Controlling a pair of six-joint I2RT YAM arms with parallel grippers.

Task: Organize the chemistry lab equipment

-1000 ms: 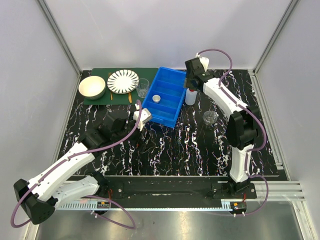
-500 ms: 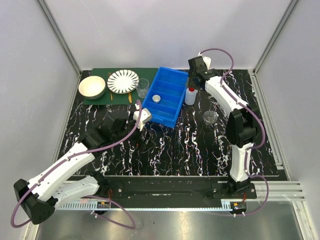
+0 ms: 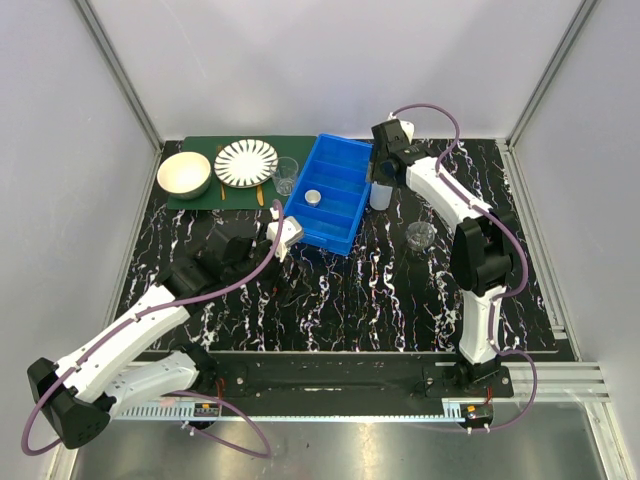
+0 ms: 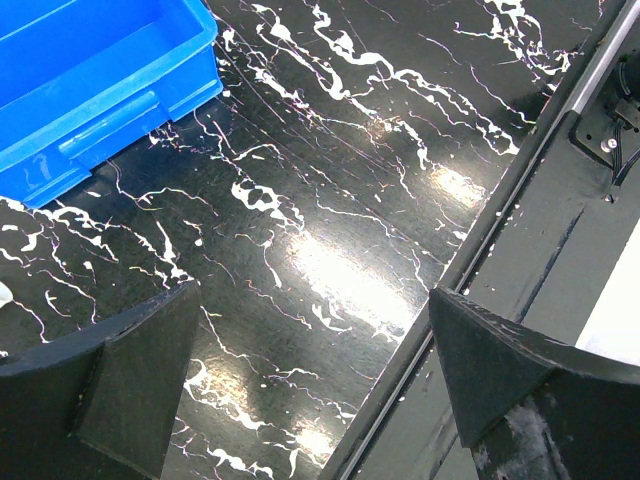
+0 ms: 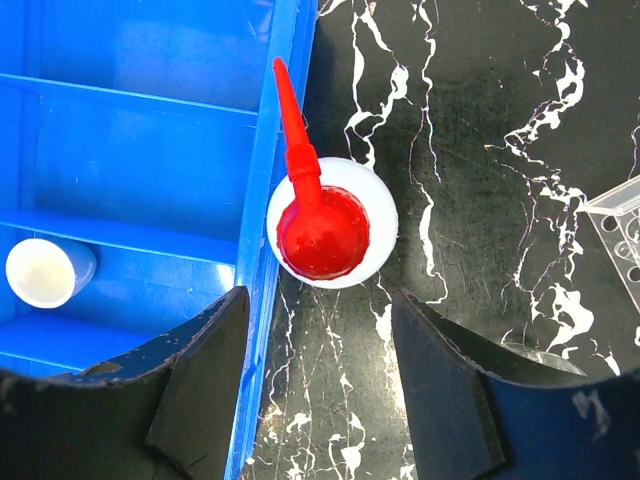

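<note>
White squeeze bottle (image 5: 332,222) is standing just beside the blue bin (image 5: 270,180); my right gripper (image 5: 318,305) is swinging back over it, jaws spread, grabbing nothing yet. Left gripper (image 4: 315,320) is idling wide open.

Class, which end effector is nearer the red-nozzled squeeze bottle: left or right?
Right. The right end effector hangs above the squeeze bottle; the left end effector is across the blue bin, by its near left corner.

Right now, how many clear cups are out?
2. One clear cup stands between the striped plate and the blue bin; the other cup stands alone right of the bin. More could be hidden from view.
</note>
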